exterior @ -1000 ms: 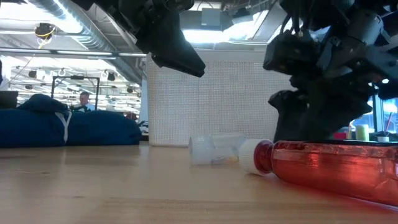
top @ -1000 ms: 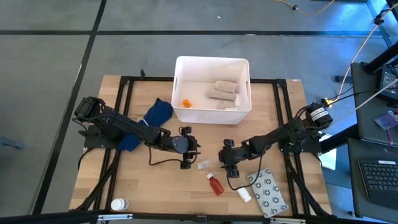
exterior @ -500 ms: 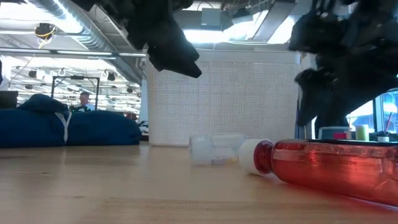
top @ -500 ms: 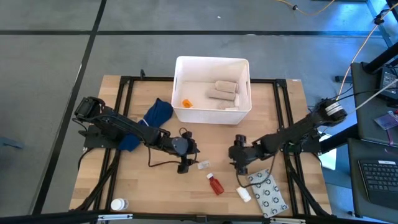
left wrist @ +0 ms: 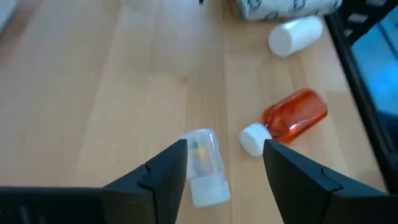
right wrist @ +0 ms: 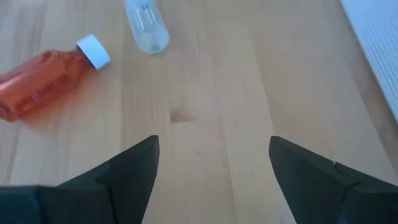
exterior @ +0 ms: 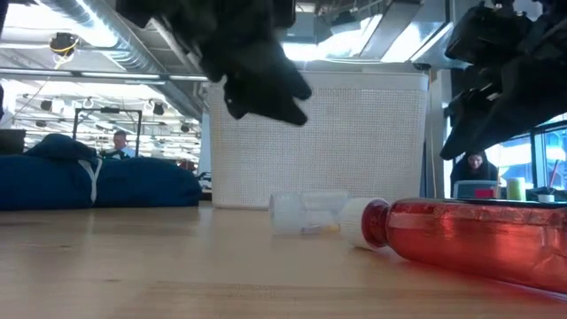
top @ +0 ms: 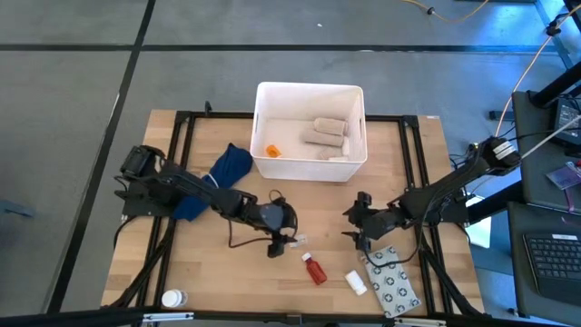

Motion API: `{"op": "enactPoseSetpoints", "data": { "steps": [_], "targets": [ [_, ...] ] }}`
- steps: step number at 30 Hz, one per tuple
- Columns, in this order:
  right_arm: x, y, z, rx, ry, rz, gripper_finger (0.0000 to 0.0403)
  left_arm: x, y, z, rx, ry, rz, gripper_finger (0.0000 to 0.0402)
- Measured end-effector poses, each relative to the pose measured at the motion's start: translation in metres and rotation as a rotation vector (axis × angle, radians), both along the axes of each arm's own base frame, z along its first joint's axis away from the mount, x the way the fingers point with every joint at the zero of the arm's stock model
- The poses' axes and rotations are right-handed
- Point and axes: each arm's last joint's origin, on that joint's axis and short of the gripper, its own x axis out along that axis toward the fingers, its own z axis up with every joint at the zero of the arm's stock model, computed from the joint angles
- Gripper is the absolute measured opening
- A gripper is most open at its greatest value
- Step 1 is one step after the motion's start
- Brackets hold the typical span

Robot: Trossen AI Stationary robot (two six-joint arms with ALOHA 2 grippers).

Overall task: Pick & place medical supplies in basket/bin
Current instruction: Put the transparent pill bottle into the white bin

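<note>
Two matte black jointed arms (top: 182, 186), thin black cables, black wedge-shaped fingers (left wrist: 155, 174)

Odds and ends around the wooden tabletop (top: 200, 263)

A blue cloth (top: 230, 165) lies crumpled toward the tabletop's far left. Beyond the right edge sit a keyboard (top: 554, 257) and trailing cables (top: 531, 68); a person (exterior: 119, 142) shows far behind.

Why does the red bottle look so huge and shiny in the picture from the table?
In the low view the red bottle lies right by the camera, so it looks giant, with bright streaks of glare along its side; the clear vial behind it is soft, and both arms are dark against the bright ceiling lights. In the high view the same bottle looks tiny.
</note>
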Motion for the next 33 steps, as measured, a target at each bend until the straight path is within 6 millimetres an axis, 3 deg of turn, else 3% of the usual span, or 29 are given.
{"op": "enactPoseSetpoints", "data": {
  "steps": [4, 9, 18, 29, 33],
  "targets": [
    [-0.002, -0.001, -0.003, -0.005, 0.009, 0.0, 0.0304, 0.01, -0.006, -0.022, 0.052, 0.06, -0.022, 0.02],
    [0.0, 0.0, -0.002, 0.0, -0.001, 0.001, 0.0304, 0.024, -0.011, -0.035, 0.067, 0.063, -0.049, 0.02],
    [0.0, 0.0, -0.003, 0.007, 0.005, 0.009, 0.0304, 0.031, -0.013, -0.068, 0.085, 0.166, -0.034, 0.0203],
    [0.0, 0.001, -0.003, 0.01, 0.004, 0.012, 0.0304, 0.031, -0.011, -0.059, 0.129, 0.152, -0.095, 0.0169],
    [0.0, 0.001, -0.003, 0.011, 0.005, 0.012, 0.0304, 0.027, 0.0, -0.033, 0.072, 0.174, -0.119, 0.0155]
  ]
}}
